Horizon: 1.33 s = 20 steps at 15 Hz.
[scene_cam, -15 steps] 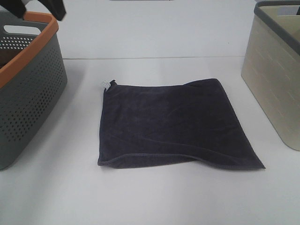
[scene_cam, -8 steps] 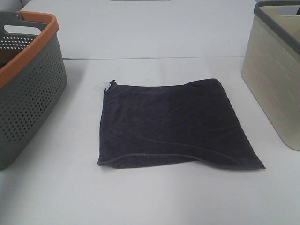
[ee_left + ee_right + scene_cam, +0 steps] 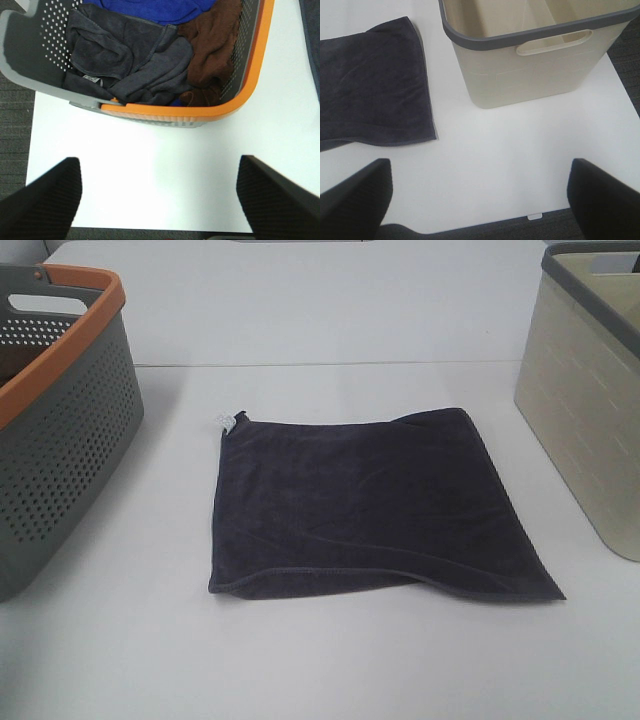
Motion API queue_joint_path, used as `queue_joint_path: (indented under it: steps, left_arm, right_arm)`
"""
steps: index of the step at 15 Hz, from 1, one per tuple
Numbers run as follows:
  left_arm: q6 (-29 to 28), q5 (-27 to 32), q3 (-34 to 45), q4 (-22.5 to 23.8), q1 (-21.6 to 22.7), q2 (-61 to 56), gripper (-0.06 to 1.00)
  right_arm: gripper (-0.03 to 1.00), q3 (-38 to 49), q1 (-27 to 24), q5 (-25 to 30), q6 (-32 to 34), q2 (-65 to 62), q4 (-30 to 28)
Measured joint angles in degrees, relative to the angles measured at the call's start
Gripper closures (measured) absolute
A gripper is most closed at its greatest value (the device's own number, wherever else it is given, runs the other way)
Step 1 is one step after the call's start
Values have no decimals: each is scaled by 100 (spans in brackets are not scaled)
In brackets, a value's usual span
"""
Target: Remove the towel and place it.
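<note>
The dark navy-grey towel (image 3: 370,505) lies spread flat on the white table between the two baskets, its white tag (image 3: 227,422) at the far left corner. Its edge also shows in the right wrist view (image 3: 370,85). No gripper shows in the exterior high view. My left gripper (image 3: 160,200) is open and empty over the table's edge beside the grey basket, with its fingers (image 3: 45,200) wide apart. My right gripper (image 3: 480,200) is open and empty over the table's edge near the beige basket, away from the towel.
A grey perforated basket with an orange rim (image 3: 60,440) stands at the left and holds dark grey (image 3: 125,60), brown (image 3: 215,55) and blue cloths. A beige basket with a grey rim (image 3: 585,410) stands at the right, its inside bare (image 3: 520,15).
A dark arm part seen above the grey basket one second ago has left the exterior high view. The towel and both baskets have not moved.
</note>
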Motion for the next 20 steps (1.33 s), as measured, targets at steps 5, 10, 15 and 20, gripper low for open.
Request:
queue_joint_path:
  steps: [5,10,15,20]
  left_arm:
    - [11,-435,1341,109,0,-1633,15]
    - [17,-435,2028,92,0,-3277,15]
    - [109,-401,2670,-252,0,-4601,15]
    - [160,-653,2848,-476,0,-4922,15]
  right_arm:
    - [12,453,0,0,-189,-900,-40]
    - [12,1008,0,-23,-659,-1811,-40]
    - [12,1684,0,-476,-900,-2452,275]
    - [12,2023,0,-831,-1008,-2452,613]
